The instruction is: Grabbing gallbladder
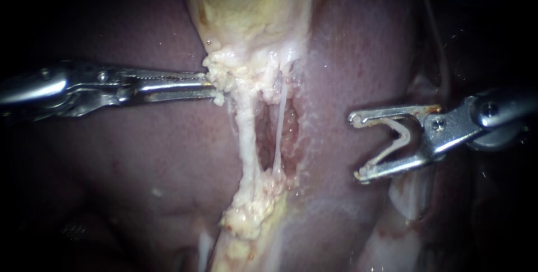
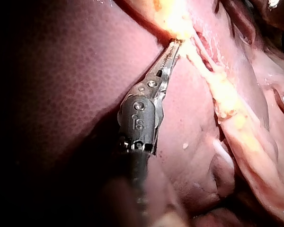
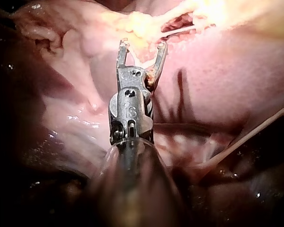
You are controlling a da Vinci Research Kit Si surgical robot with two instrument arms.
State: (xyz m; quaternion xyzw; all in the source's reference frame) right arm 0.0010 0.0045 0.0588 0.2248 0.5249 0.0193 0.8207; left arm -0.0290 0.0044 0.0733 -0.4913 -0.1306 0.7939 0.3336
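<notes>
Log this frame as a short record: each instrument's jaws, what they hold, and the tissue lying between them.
left instrument: jaws shut on the fatty lower end of the gallbladder
right instrument: jaws open, holding an open whitish clip, over the liver
between them: thick tube and thin tube, side by side across an opened window
grab: by the left instrument only

Smooth, dark reddish-brown liver [image 1: 140, 165] serving as bed; directly on it, pale yellowish, sac-shaped gallbladder [image 1: 252, 8], narrowing into whitish, crumbly strands [image 1: 245, 120] across a raw groove.
</notes>
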